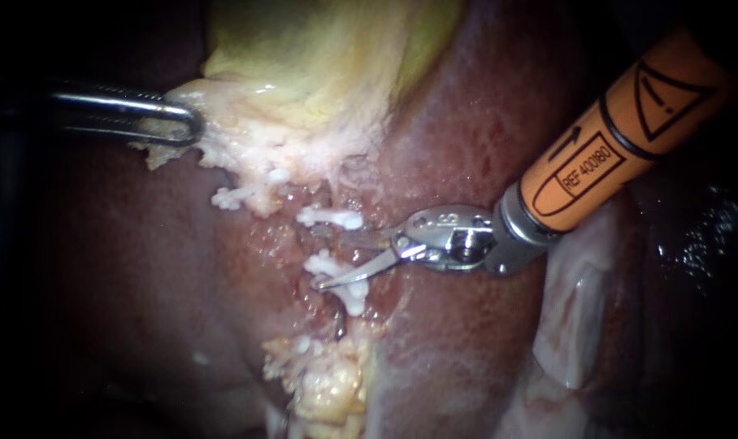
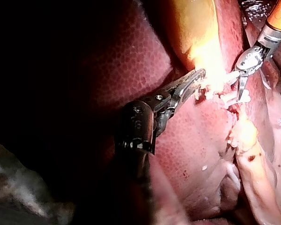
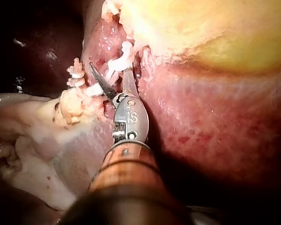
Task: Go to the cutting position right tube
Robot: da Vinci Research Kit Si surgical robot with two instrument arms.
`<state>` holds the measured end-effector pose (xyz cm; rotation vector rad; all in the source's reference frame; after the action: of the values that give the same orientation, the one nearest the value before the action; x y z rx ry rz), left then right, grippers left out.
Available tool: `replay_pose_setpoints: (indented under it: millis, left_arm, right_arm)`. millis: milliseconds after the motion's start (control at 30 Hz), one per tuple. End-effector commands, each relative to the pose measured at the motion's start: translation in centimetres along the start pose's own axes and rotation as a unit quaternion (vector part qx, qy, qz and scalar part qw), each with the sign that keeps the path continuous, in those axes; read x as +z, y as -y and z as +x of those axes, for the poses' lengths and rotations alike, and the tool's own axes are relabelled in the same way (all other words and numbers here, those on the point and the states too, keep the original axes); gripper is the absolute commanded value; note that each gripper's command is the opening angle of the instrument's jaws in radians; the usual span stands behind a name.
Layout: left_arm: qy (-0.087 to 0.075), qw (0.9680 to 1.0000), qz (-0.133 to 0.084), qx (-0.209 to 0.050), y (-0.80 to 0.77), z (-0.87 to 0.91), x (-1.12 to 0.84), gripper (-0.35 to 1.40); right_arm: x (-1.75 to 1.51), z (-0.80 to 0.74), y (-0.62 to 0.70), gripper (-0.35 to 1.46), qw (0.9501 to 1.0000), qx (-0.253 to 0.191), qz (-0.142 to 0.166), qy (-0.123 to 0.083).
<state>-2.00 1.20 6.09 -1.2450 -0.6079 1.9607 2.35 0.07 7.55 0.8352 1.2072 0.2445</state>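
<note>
Endoscope view: right instrument point(image 1: 333, 260) end effector open astride clipped right tube point(image 1: 327, 240); left instrument point(image 1: 186, 122) grips gallbladder point(image 1: 320, 65).

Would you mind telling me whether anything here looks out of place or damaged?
Nothing stands out. The white clips sit in line beneath the gallbladder, the right instrument reaches in among them, and the left instrument holds the gallbladder's edge. Nothing looks spilled or torn.

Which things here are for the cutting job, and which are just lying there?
For the job:
right instrument, blades open
clips
tube
left instrument, holding the gallbladder

Just there:
liver
pale tissue
</note>
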Motion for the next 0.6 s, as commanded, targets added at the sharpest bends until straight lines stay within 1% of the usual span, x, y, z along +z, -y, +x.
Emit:
replay_pose_setpoints:
  millis: [33, 100, 267, 400, 600]
  left_arm:
    - [0.0, 1.0, 0.0, 0.0, 0.0, 0.0, 0.0, -0.35]
    - [0.0, 1.0, 0.0, 0.0, 0.0, 0.0, 0.0, -0.35]
    - [0.0, 1.0, 0.0, 0.0, 0.0, 0.0, 0.0, -0.35]
    - [0.0, 1.0, 0.0, 0.0, 0.0, 0.0, 0.0, -0.35]
    - [0.0, 1.0, 0.0, 0.0, 0.0, 0.0, 0.0, -0.35]
  right_arm:
    - [0.02, 0.01, 0.01, 1.3, 1.0, 0.002, 0.002, -0.002]
    - [0.05, 0.02, 0.02, 1.3, 1.0, 0.003, 0.007, -0.004]
    - [0.12, 0.08, 0.05, 1.3, 0.9997, 0.009, 0.017, -0.018]
    - [0.2, 0.13, 0.04, 1.3, 0.9996, 0.012, 0.015, -0.02]
    - [0.25, 0.16, 0.05, 1.3, 0.9994, 0.019, 0.016, -0.025]
